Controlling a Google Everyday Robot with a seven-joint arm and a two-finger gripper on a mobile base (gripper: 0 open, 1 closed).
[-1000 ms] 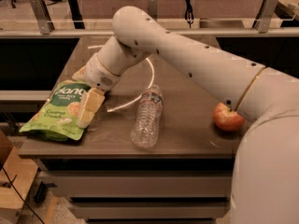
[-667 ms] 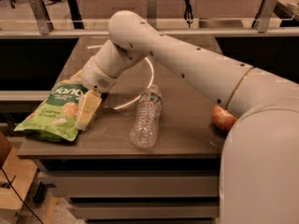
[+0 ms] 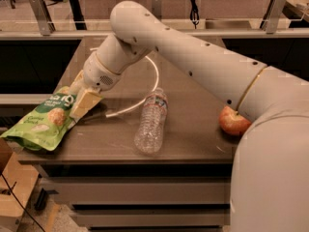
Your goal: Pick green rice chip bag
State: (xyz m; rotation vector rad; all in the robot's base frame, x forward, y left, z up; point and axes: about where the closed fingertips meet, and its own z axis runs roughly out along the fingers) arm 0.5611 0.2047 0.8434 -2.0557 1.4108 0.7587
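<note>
The gripper [image 3: 78, 108] is low at the 9 o'clock edge of the tabletop [image 3: 195, 108]. The arm [image 3: 193, 52] reaches to it from the 3 o'clock side across the middle. Its jaws are closing on the upper right corner of the green rice chip bag [image 3: 38, 127], with one beige finger lying across the bag's face; the other is hidden, so the grip is likely but not certain. The bag slopes down toward 8 o'clock and hangs partly past the tabletop's left edge. A clear water bottle [image 3: 150, 122] lies on its side near the centre, toward 6 o'clock, well apart from the bag. A white cable [image 3: 153, 83] arcs behind it. A red apple [image 3: 235, 121] sits at 3 o'clock, partly hidden by the arm.
</note>
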